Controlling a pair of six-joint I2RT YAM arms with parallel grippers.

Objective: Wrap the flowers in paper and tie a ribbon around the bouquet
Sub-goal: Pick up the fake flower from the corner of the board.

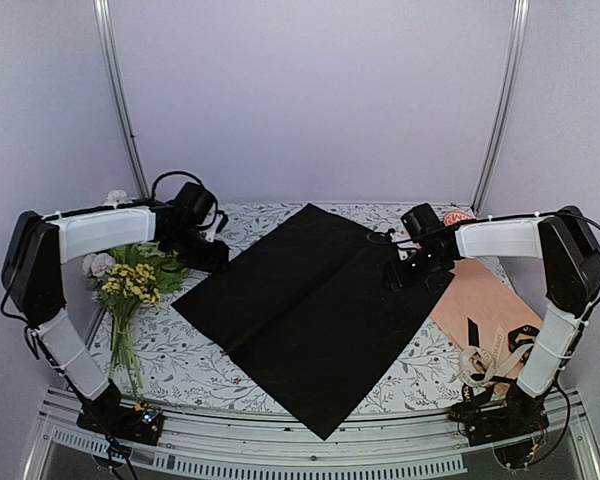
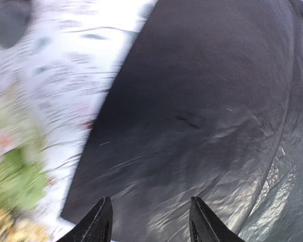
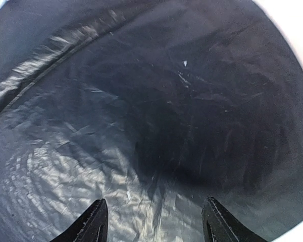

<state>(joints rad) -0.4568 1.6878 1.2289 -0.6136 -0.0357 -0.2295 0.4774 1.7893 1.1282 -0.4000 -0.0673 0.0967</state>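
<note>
Left gripper [image 2: 149,201]: jaws parted, empty, over paper [image 1: 310,300] left edge, centre-left of frame. Right gripper [image 3: 154,201]: jaws parted, empty, over paper's right corner, centre-right.

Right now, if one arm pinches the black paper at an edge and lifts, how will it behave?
Probably floppy: the black paper lies thin with fine crinkles in the wrist views, so it should drape, not hold flat. Likely light; a push may buckle it rather than slide it whole. Its glossy sheen hints at a slippery grip.
</note>
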